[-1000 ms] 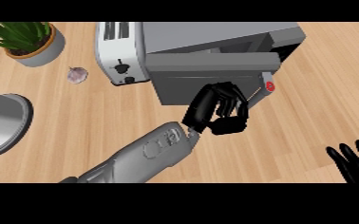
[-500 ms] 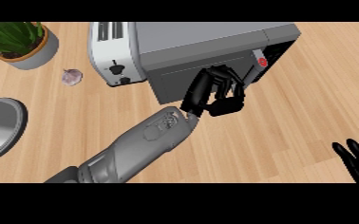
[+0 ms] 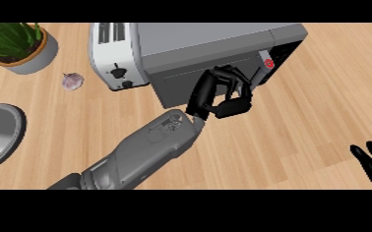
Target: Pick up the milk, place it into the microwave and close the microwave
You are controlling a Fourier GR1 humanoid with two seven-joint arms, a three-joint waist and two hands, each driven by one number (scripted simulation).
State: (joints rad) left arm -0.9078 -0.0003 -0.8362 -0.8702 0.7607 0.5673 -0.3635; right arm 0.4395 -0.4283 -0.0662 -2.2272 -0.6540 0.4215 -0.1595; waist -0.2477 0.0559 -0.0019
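Observation:
The grey microwave point(image 3: 210, 39) stands at the back of the counter, its door point(image 3: 178, 81) swung almost flat against its front. My left hand point(image 3: 222, 96) rests against the door's right part beside the handle with the red spot on its end, fingers relaxed and bent, holding nothing. No milk shows anywhere; the microwave's inside is hidden behind the door. My right hand point(image 3: 361, 158) rests at the lower right edge, fingers up.
A white toaster point(image 3: 112, 54) stands tight against the microwave's left side. Left of it lie a garlic bulb point(image 3: 72, 81) and a potted plant point(image 3: 25, 46). A round metal rim point(image 3: 9, 130) pokes in at the left edge.
The microwave door has swung from half open to nearly shut, with my left hand moving up and back along with it. The right hand has stayed put.

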